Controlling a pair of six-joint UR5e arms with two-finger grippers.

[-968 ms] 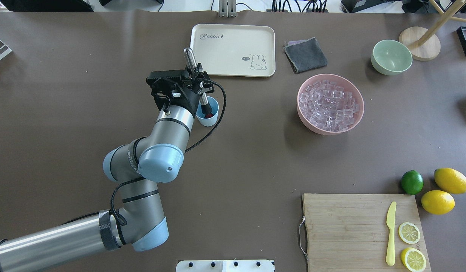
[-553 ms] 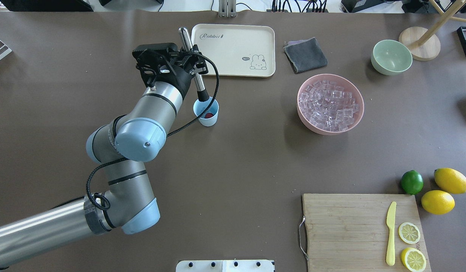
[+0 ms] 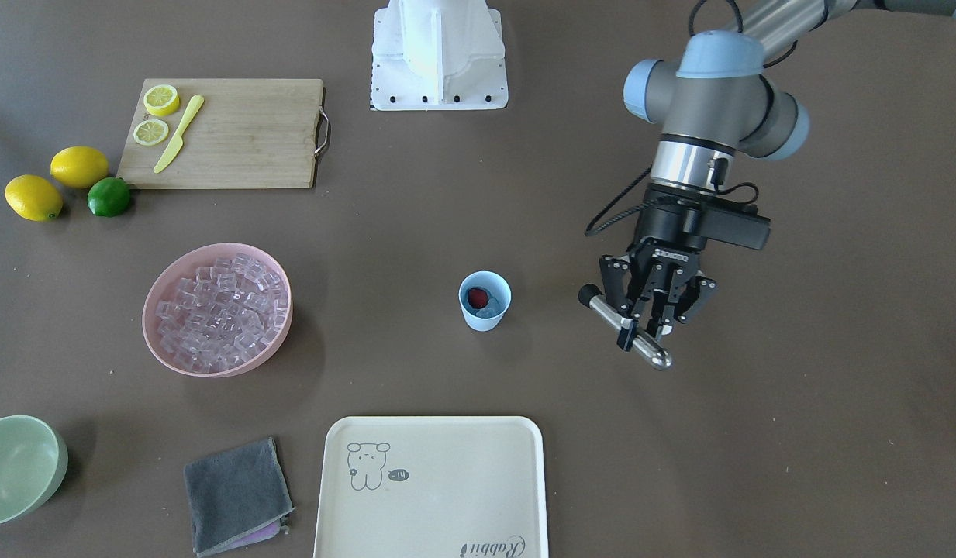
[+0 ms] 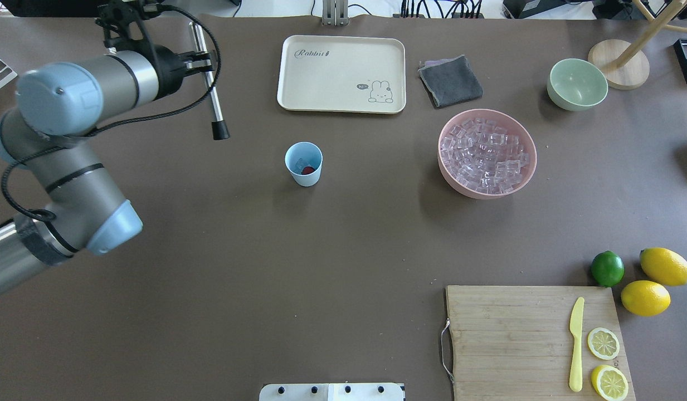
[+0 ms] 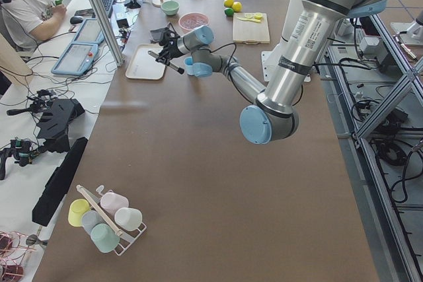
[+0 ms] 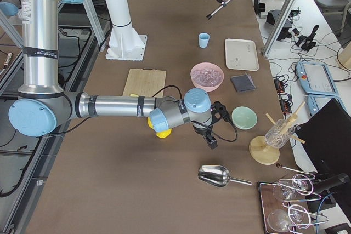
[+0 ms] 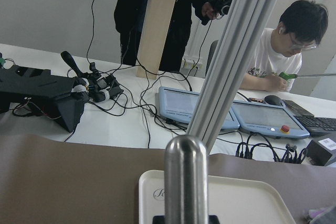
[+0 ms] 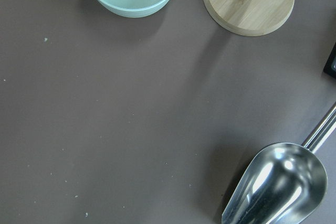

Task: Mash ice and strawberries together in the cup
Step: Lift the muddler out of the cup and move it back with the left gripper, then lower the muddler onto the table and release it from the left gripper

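The small light-blue cup (image 4: pixel 303 159) stands alone mid-table, also in the front view (image 3: pixel 484 318). Inside it lie a red strawberry (image 3: pixel 478 296) and a pale ice cube (image 3: pixel 490 310). More ice (image 4: pixel 485 155) fills the pink bowl (image 4: pixel 449 178). My left gripper (image 4: pixel 203 60) is shut on a steel muddler (image 4: pixel 212 100) with a black tip, held in the air to the left of the cup and well apart from it. It also shows in the front view (image 3: pixel 642 329). My right gripper (image 6: pixel 211 141) shows only in the right side view; I cannot tell whether it is open.
A cream tray (image 4: pixel 343 72), a grey cloth (image 4: pixel 450 81) and a green bowl (image 4: pixel 577 83) lie at the far side. A cutting board (image 4: pixel 510 340) with a yellow knife and lemon halves, a lime and two lemons are near right. A metal scoop (image 8: pixel 278 184) lies below the right wrist.
My left arm has lifted the muddler out of the cup and swung it far to the left and back. The cup and its contents stay in place.
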